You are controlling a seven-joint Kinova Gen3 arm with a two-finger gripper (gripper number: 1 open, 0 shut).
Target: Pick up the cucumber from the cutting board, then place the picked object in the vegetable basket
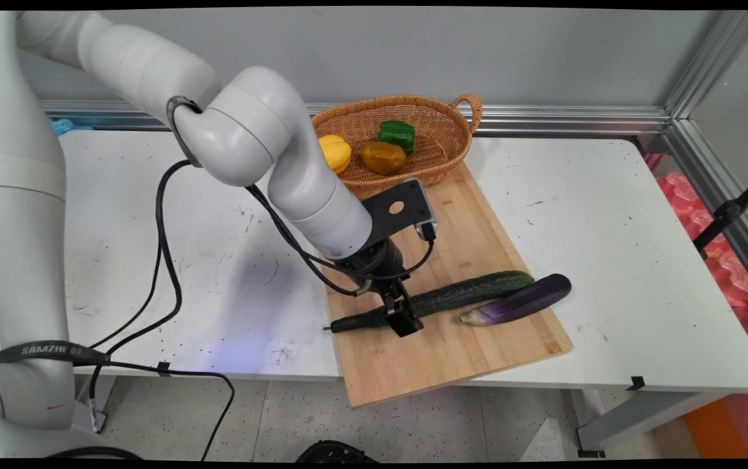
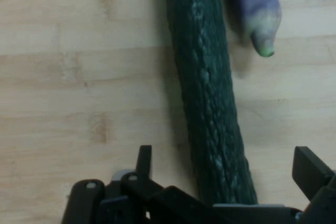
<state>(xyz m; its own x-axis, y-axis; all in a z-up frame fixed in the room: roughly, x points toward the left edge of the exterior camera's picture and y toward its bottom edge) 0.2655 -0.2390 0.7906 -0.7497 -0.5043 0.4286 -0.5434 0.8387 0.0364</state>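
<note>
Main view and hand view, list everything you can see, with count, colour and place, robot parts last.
cucumber: one, dark green, lying on the board, between the open jaws
eggplant: one, purple, on the board beside the cucumber
cutting board: one, light wood, on the table, overhanging its near edge
basket: one, brown wicker, at the board's far end
peppers: three in the basket, yellow, green, orange
table: one, white
gripper: one, black, low over the cucumber's stem end
</note>
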